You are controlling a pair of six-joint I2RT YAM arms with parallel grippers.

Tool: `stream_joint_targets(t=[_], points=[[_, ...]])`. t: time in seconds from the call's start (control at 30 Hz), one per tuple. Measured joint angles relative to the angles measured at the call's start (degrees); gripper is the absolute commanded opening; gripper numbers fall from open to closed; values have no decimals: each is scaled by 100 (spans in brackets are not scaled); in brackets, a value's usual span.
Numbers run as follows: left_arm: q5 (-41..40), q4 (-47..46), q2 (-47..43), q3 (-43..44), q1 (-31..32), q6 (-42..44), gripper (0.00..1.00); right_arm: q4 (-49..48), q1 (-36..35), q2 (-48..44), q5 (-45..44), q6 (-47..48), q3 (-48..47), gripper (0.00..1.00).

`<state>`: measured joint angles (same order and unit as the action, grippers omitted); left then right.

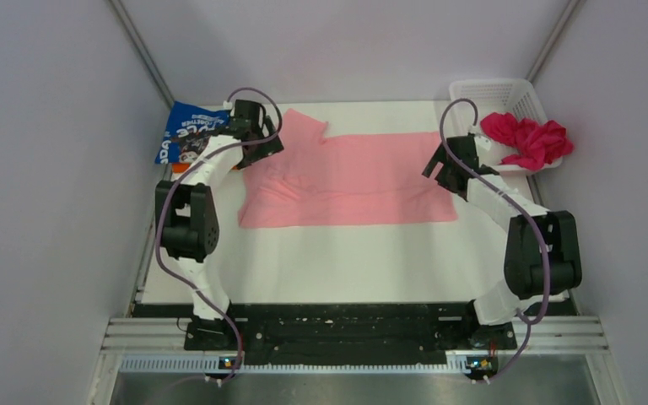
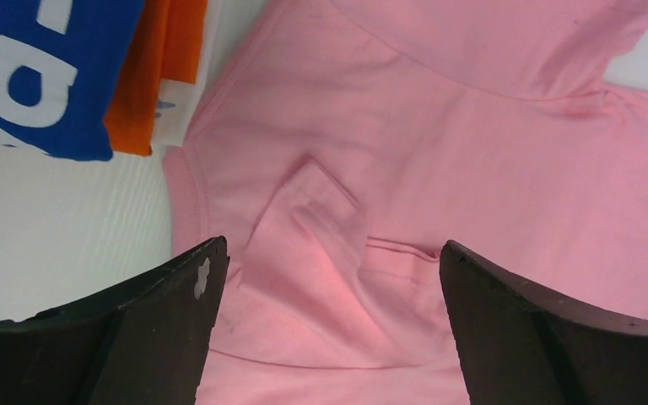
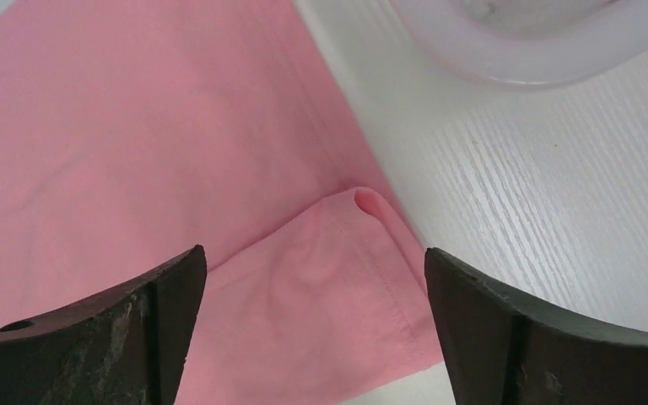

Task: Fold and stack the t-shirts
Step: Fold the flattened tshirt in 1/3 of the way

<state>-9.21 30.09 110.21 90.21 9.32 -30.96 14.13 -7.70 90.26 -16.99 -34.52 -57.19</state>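
Pink t-shirt (image 1: 350,181), part-folded into a long band mid-table: judged best to pinch both layers at each end and lift level together, so the next fold lands square. Left gripper (image 2: 333,261) spread wide, empty, over its rumpled sleeve end. Right gripper (image 3: 316,270) likewise wide, empty, over the doubled hem corner. Blue t-shirt (image 2: 34,67) and orange t-shirt (image 2: 156,76) stacked far left.
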Motion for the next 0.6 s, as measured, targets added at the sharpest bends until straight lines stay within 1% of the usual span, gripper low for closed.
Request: stream_joint_targets(t=[0.07, 0.13, 0.2, 0.33, 0.47, 0.6], points=[[153, 48, -105, -66, 7, -24, 99, -20, -13, -48, 26, 52, -22, 99], [400, -11, -332, -354, 22, -66, 99, -9, -81, -146, 52, 103, 4, 99], [780, -151, -704, -927, 44, -144, 99, -118, -223, -369, 177, 179, 179, 99], [1335, -378, -1078, -1707, 122, -299, 99, -424, -605, -566, 605, 310, 507, 99], [1720, -501, -975, -1998, 195, -417, 99, -730, -909, -262, 1075, 420, 577, 99], [1753, -669, -807, -2068, 210, -490, 99, -898, -981, 208, 1283, 472, 577, 99]])
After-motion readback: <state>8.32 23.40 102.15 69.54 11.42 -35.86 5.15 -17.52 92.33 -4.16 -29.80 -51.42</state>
